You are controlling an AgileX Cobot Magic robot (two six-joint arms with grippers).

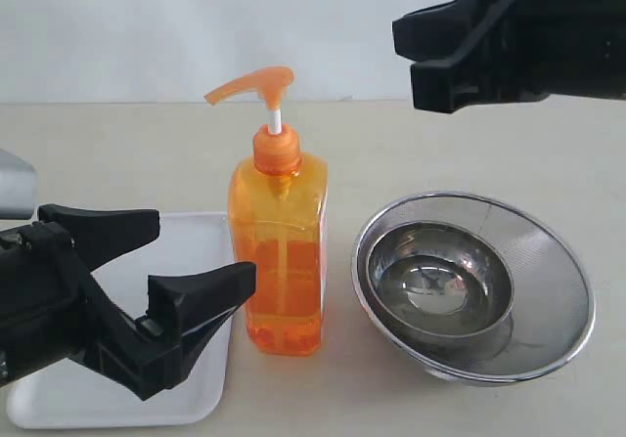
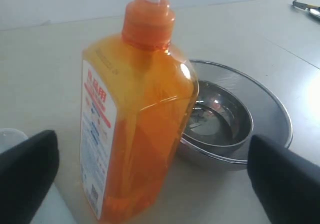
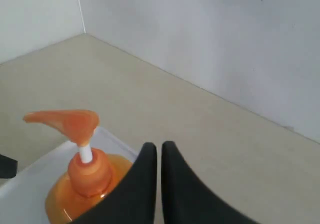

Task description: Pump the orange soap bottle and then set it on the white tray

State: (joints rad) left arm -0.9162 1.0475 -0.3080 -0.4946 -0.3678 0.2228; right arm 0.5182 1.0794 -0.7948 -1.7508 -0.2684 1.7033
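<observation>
Left arm: low over the white tray (image 1: 196, 237) at the near left of the tabletop (image 1: 440, 144), reaching level toward the middle.
Left pincer (image 1: 205, 249): spread wide, one finger either side of open space, nothing held.
Right arm: high above the tabletop's far right part, pointing in toward the middle.
Right pincer (image 1: 416, 61): fingers drawn together with only a thin slit between them, nothing in them.
Orange soap bottle (image 1: 279, 251): upright on the tabletop, just beside the tray's right edge, not on the tray.
Bottle and left pincer: the bottle stands just ahead of the spread fingers, in line with the gap. The left wrist view shows both fingers clear of its sides.
Bottle and right pincer: the pump head sits below the closed tips and to their left, well apart from them.
Mesh bowl (image 1: 548, 261): just right of the bottle, with a smaller steel bowl (image 1: 440, 276) inside.
</observation>
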